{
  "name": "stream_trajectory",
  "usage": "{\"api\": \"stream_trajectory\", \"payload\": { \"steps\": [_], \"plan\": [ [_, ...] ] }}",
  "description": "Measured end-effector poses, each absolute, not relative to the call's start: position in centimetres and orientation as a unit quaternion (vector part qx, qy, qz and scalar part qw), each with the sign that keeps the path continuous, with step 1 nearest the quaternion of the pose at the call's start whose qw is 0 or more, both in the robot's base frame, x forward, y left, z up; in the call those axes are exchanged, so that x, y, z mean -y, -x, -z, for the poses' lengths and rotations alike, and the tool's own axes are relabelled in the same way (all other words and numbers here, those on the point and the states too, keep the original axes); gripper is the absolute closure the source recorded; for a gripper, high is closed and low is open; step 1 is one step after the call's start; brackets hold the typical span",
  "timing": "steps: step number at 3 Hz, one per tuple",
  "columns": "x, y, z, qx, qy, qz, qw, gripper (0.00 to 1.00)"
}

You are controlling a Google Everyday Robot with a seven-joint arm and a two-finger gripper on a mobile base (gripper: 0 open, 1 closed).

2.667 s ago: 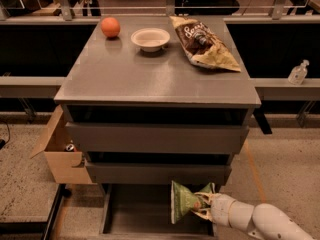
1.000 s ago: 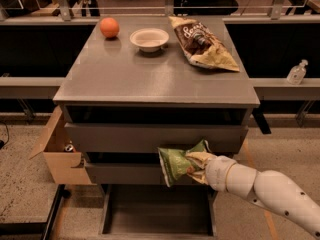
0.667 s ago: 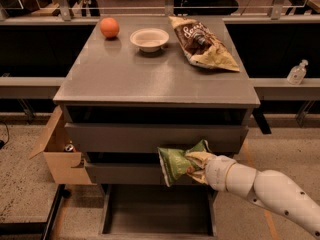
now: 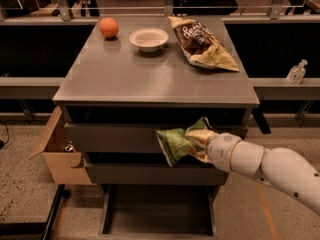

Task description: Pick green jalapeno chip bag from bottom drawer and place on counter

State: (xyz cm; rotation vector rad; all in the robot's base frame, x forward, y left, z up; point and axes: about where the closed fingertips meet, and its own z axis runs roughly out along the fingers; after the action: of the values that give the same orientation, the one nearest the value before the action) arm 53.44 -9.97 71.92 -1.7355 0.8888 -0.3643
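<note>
Pincer (image 4: 199, 145): centre-right of frame, in front of the drawer fronts and below the bench edge; clamped on the right end of the green jalapeno chip bag (image 4: 175, 143).
Arm (image 4: 272, 170): white, reaching in from the lower right corner.
Bag position: held in the air at frame centre, level with the two upper drawer fronts, well above the bottom drawer (image 4: 157, 211); not yet on the bench (image 4: 150, 76).
Bottom drawer: pulled out at bottom centre, floor bare.
Risk, snag: overhanging front lip of the bench above and behind the bag; a lift angled inward too soon likely to catch the foil or the wrist under that edge.
Risk, slip: crinkly foil gripped by one end only, loose left end hanging free; a jolt or a brush with the lip could pull it out of the grip.
Risk, fall: below the bag, only the open drawer and the floor; a lost grip would probably undo the pick.
Risk, crowding: far end of the bench occupied; too deep a reach could nudge the bowl (image 4: 148, 38) or the brown and yellow chip bag (image 4: 202, 43); near half bare and likely safer.
Count, green bags: one.
Count, brown and yellow bags: one, upper right of the bench.
Count, bowls: one, upper centre.
Count, orange round things (image 4: 108, 27): one, upper left of the bench.
Count, drawers: three.
Count, cardboard boxes (image 4: 59, 159): one, left of the cabinet.
Count, pump bottles (image 4: 296, 72): one, right edge of frame.
</note>
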Motion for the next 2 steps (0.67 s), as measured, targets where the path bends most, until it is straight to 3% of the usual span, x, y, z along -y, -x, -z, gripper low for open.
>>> {"api": "stream_trajectory", "payload": {
  "steps": [2],
  "plan": [
    [7.9,-53.9,-82.0,-0.266,0.754,0.23,0.555,1.0]
  ]
}}
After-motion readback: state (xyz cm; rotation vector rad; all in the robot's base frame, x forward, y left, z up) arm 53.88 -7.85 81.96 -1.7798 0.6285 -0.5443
